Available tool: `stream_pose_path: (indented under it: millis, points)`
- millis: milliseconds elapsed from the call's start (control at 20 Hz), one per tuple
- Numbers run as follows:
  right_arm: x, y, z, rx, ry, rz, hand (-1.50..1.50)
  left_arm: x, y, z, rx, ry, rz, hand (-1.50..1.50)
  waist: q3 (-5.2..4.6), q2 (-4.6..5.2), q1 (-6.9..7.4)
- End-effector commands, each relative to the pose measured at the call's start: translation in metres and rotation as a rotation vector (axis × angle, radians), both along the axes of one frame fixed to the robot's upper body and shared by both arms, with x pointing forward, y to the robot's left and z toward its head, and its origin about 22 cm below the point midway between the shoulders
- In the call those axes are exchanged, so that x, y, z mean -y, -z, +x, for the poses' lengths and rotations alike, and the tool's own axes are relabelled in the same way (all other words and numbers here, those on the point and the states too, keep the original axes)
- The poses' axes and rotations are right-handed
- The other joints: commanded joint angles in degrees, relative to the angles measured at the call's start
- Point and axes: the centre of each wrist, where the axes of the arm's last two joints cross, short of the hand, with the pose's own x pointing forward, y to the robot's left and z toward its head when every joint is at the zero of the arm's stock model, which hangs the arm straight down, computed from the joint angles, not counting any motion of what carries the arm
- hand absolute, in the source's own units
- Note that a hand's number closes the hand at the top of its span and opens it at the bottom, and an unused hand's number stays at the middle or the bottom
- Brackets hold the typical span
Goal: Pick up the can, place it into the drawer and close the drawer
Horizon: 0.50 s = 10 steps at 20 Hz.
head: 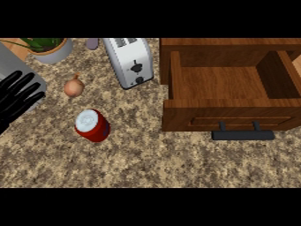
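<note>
Left hand [9,102] spread wide, holding nothing — can [92,126] stands left of open drawer [231,115].

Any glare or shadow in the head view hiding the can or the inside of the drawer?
Head view: light is even, with no glare on the can, and its pale top stands out from the counter. Head view: the drawer has dark shadow along its right inner wall, but its floor is lit. Head view: the black left hand, open at the left edge, shows little shading.
</note>
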Motion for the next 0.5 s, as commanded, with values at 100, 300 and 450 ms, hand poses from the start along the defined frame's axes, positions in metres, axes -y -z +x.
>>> stream_pose_path:
  millis: [100, 300, 450]
  points:
    - [0.023, 0.000, -0.008, 0.019, 0.005, 0.007, -1.50, 0.023, 0.031, 0.018, -0.038, 0.006, -0.025, -1.50, -0.01, 0.03, -0.04]
    - [0.015, 0.014, -0.020, 0.008, -0.008, 0.022, -1.50, 0.032, 0.038, 0.034, -0.056, -0.014, 0.026, -1.50, 0.00, 0.04, -0.17]
    - [0.027, -0.003, -0.017, -0.009, 0.017, -0.010, -1.50, 0.039, 0.063, 0.008, -0.050, -0.013, 0.014, -1.50, -0.01, -0.01, 0.20]
